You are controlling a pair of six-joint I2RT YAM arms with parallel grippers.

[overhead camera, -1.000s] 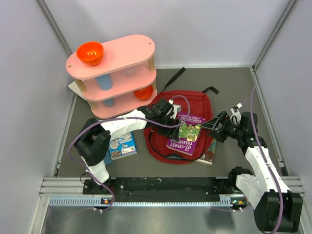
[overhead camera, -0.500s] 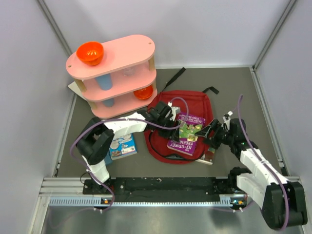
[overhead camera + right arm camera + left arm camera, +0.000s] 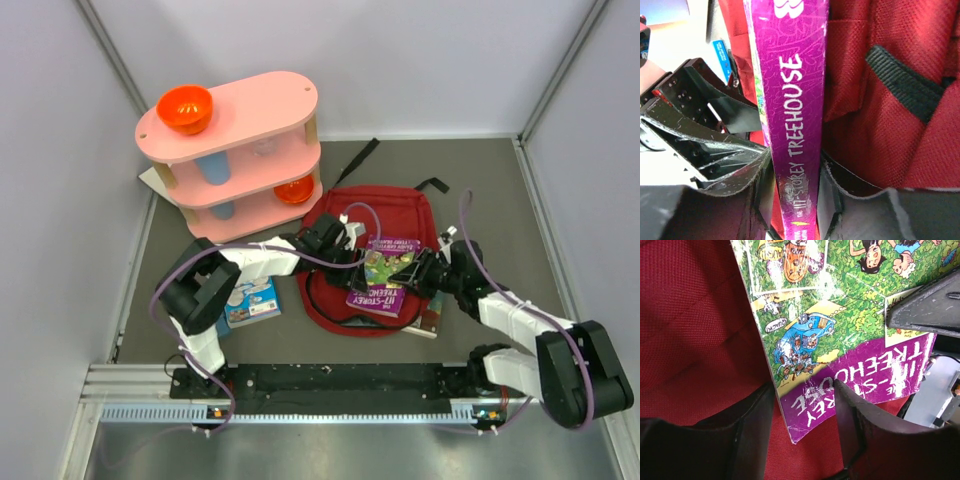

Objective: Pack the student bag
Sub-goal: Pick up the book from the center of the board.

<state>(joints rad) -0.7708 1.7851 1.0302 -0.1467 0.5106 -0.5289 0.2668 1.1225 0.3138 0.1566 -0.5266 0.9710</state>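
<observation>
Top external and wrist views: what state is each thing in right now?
student bag: lying flat, book on top.
Treehouse book: on the bag, cover up, gripped at its spine.
right gripper: shut on the book's spine.
left gripper: open, astride the book's corner.
orange bowl: upright on the shelf top.

A book (image 3: 385, 275) lies on the backpack (image 3: 400, 205). A shelf (image 3: 250, 120) stands behind it to the left, a bowl (image 3: 185, 108) on top; a second book (image 3: 250, 298) lies left.
</observation>
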